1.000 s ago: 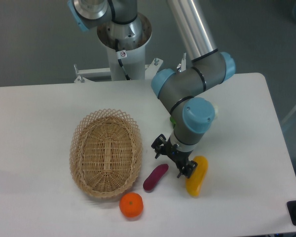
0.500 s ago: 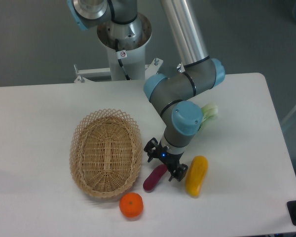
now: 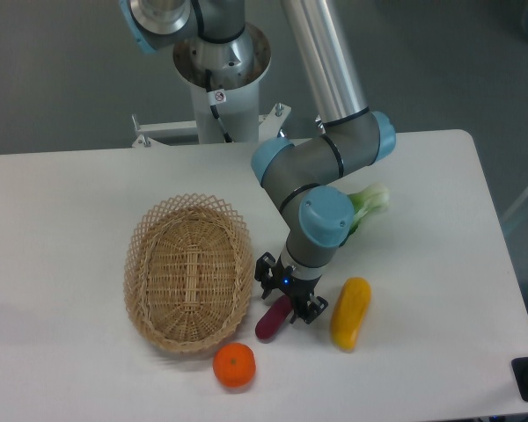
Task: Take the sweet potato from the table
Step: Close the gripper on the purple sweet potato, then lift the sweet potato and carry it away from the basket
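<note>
1. Risk: the sweet potato (image 3: 273,322) is slim and rounded, lying flat on the table (image 3: 62,202). If my fingers close off its midline, it could roll or squirt out sideways.
2. Risk: the wicker basket (image 3: 189,271) is just beside the potato's left side and the yellow-orange vegetable (image 3: 350,312) is near on the right. One finger sits close to the basket rim; a skewed descent could catch the weave.
3. Risk: only the potato's upper end lies under my gripper (image 3: 289,298), so a grasp this far off centre may let the long lower end tip down on lifting.
4. Position of target: the potato lies diagonally between basket and yellow vegetable, its lower end pointing toward the orange fruit (image 3: 234,365), apart from it.
5. Pose: my arm reaches down from the base at the table's far edge, elbow bent above a pale green leafy vegetable (image 3: 368,204), wrist pointing straight down.
6. Hand state: jaws are spread, straddling the potato's upper end; whether they touch it I cannot tell. No grip made yet.
</note>
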